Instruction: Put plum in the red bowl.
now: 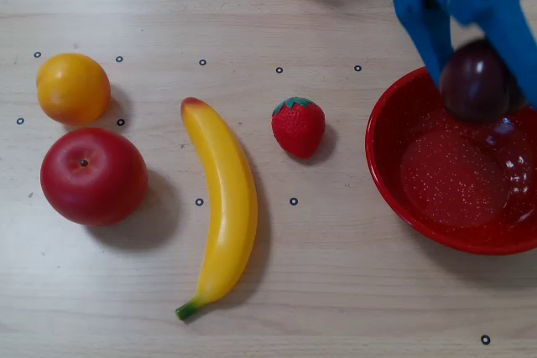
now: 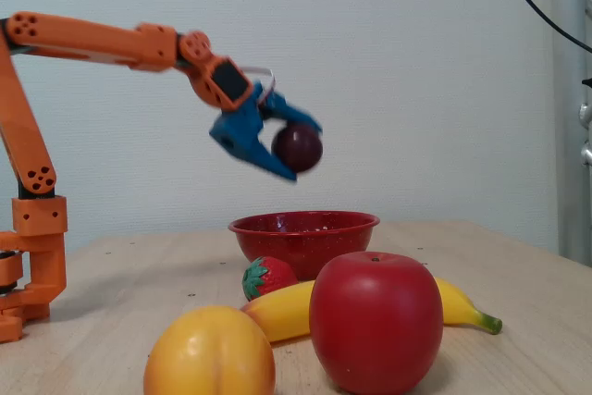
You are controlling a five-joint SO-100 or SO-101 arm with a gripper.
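While the blue two-finger claw grips the small, glossy, dark purple-maroon plum between its fingers, the fruit hangs in the air well above the large, glossy red bowl with fine white speckles. The overhead view places the plum over the far part of the bowl, close to the rim rather than over the middle, with a blue finger on either side of it. The bowl itself looks empty.

The main risk, as I judge it, is the height. Released from where it hangs in the fixed view, a hard round fruit could bounce off the glossy bottom and hop out, or strike the near-side rim and roll away across the light wooden tabletop. Because the plum sits nearer the bowl's edge than its centre, a small drift toward the arm's base would put it over the rim itself. A smooth round skin held by two narrow fingers may also slip sideways if the arm jerks on the way down.

Lowering too far brings another hazard: a fingertip catching the rim could tip or shove the bowl. The red strawberry, just left of the bowl in the overhead view, is the nearest thing a stray plum would hit.
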